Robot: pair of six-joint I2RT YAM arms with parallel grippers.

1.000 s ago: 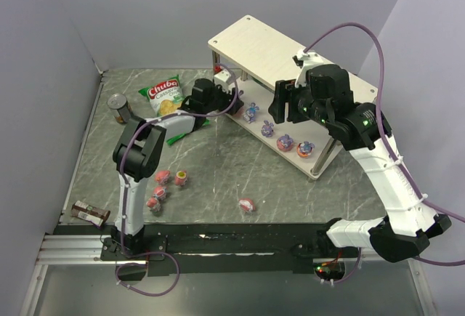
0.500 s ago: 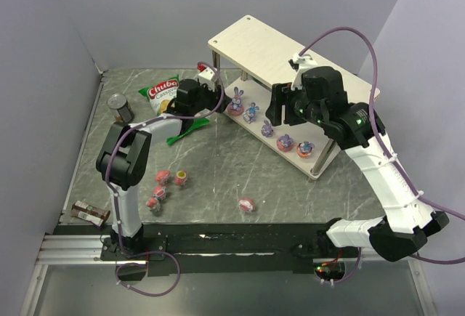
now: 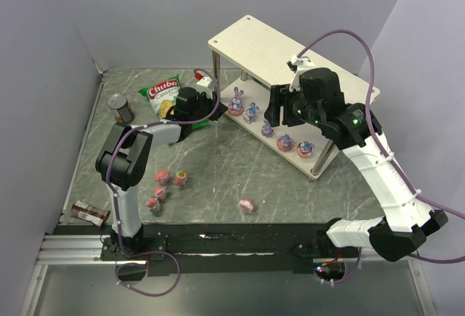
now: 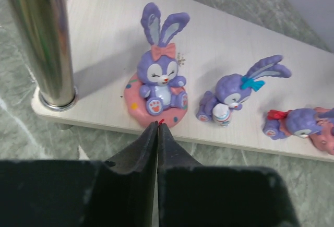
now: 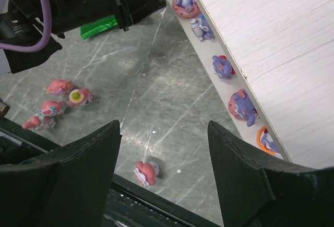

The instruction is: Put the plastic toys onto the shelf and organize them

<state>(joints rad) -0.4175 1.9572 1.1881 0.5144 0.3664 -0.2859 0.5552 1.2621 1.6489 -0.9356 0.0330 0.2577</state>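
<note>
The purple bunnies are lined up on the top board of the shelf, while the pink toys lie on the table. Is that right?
Not quite. The purple bunnies are lined up on the bottom board of the shelf, not the top board, which shows no toys on it. The top external view makes this plain. The pink toys do lie on the table.

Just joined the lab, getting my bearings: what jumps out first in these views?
A row of purple bunny toys lines the lower board of the shelf, with the left gripper shut just before the upright bunny. Pink toys lie scattered on the table, front left.
</note>
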